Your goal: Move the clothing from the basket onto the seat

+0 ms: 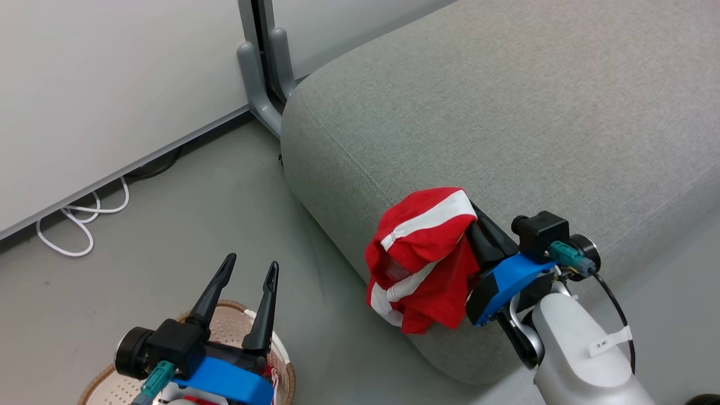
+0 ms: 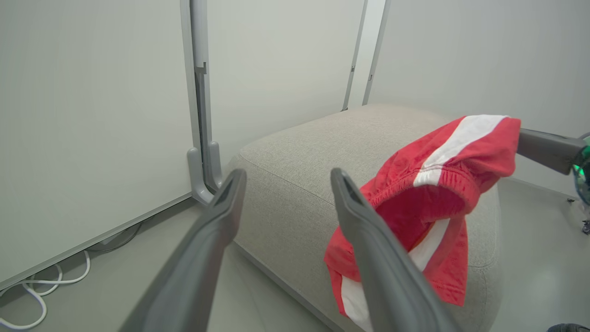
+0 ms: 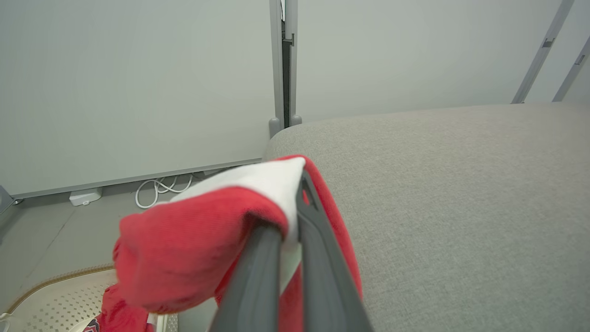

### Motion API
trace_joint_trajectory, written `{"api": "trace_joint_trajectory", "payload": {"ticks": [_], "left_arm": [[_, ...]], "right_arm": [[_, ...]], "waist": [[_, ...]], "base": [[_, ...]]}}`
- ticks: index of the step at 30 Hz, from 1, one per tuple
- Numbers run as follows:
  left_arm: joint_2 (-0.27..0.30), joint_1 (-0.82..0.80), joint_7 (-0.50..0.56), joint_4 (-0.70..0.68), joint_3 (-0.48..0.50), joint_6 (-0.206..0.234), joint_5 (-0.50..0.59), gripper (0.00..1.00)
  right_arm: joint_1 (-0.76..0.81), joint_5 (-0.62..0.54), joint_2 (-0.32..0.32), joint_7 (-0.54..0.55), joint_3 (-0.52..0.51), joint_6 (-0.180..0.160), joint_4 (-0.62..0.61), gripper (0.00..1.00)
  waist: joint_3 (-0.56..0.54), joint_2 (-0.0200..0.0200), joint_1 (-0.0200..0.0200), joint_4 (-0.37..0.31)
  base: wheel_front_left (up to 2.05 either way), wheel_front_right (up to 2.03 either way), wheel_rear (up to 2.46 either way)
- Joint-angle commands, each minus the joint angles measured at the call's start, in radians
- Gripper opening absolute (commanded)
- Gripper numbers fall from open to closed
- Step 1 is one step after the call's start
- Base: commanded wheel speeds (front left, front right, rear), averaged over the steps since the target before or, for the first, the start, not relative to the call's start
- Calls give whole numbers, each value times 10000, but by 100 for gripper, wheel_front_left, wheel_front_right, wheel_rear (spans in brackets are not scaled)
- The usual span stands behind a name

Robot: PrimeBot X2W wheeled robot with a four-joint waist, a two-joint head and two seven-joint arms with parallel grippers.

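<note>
At the seat's [image 1: 506, 112] near corner, the right tool [image 1: 485, 233] is pinching the shorts [image 1: 427, 247], with its fingers pressed together on a fold near the white stripe. Most of the fabric is hanging down beside the seat's side face rather than lying on top. On this evidence the carry is under way. The right tool should be rising until the lowest hem is clearing the rounded edge, then travelling well inward before letting go. A release at the edge is likely to be sending the shorts sliding to the floor. The left tool [image 1: 252, 264] is hovering over the basket [image 1: 289, 374], fingers spread and holding nothing, while a second red garment [image 3: 122, 316] is lying inside.
</note>
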Motion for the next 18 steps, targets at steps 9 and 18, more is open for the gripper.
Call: {"api": "trace_joint_trajectory", "payload": {"ticks": [9, 18], "left_arm": [[297, -438, -27, -302, 56, -4, 183, 100], [874, -1440, -27, -964, -274, -4, 491, 100]], "right_arm": [[-1253, 315, -6, 290, -917, 1, -532, 0], [-3572, 524, -1111, 1078, -2525, 1, -1365, 0]], "waist": [[768, 0, 0, 241], [2767, 0, 0, 723]], "base": [[0, 0, 0], [0, 0, 0]]}}
